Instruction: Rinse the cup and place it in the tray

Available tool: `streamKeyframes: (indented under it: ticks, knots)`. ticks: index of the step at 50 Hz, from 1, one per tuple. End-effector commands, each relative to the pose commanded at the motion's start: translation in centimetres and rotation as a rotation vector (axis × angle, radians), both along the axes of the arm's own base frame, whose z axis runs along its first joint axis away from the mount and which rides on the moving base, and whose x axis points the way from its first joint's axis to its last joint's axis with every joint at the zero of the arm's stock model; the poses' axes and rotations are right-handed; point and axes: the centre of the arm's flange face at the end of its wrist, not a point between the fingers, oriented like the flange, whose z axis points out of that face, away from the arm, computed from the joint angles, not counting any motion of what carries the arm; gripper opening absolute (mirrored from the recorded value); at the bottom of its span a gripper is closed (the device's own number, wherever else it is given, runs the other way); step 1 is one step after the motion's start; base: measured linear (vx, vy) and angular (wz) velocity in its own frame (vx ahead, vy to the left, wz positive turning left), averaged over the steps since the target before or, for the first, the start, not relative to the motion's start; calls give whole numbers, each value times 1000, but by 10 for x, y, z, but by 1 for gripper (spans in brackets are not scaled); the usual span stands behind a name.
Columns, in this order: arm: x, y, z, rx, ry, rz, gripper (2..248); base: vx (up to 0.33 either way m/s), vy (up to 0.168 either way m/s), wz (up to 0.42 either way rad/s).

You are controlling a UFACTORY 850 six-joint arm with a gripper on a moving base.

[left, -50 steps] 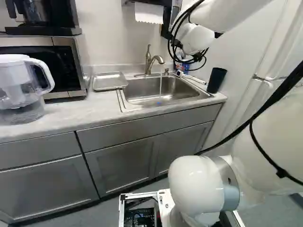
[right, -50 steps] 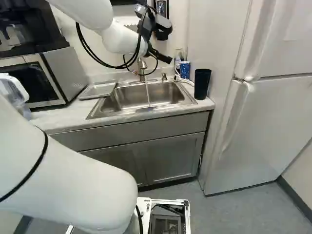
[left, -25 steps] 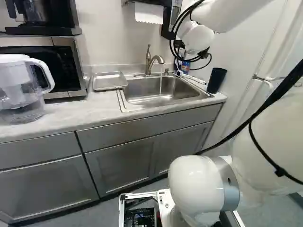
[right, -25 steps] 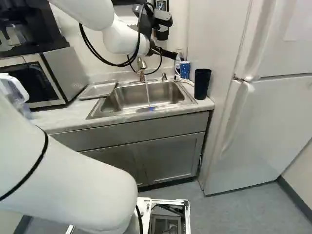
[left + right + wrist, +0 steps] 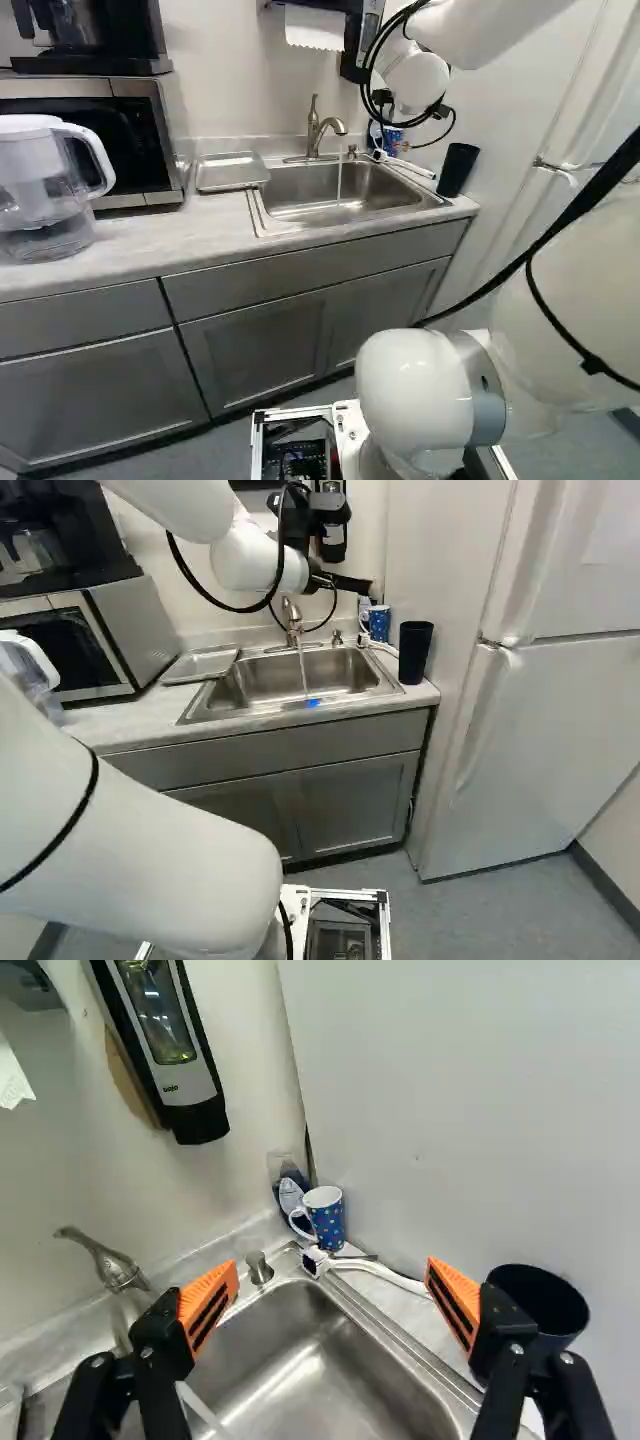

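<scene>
While a tumbler (image 5: 540, 1305) stands apart, a brush (image 5: 375, 1268) flanks the cup (image 5: 328, 1224).

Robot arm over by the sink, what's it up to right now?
The arm reaches over the sink, its gripper open with nothing in it, facing the blue mug in the back corner. Water runs from the tap. No cup is on the tray yet; it looks set to fetch the mug for rinsing.
</scene>
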Motion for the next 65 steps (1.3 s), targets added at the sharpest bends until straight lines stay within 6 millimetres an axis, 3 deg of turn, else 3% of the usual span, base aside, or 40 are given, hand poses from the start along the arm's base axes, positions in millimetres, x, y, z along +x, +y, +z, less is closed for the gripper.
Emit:
streamKeyframes:
  ticks: [27, 65]
  knots:
    - [-5, -6, -1, 89, -47, -114, 247, 0, 0, 0]
    - [-10, -17, -36, 95, -56, -307, 247, 0, 0, 0]
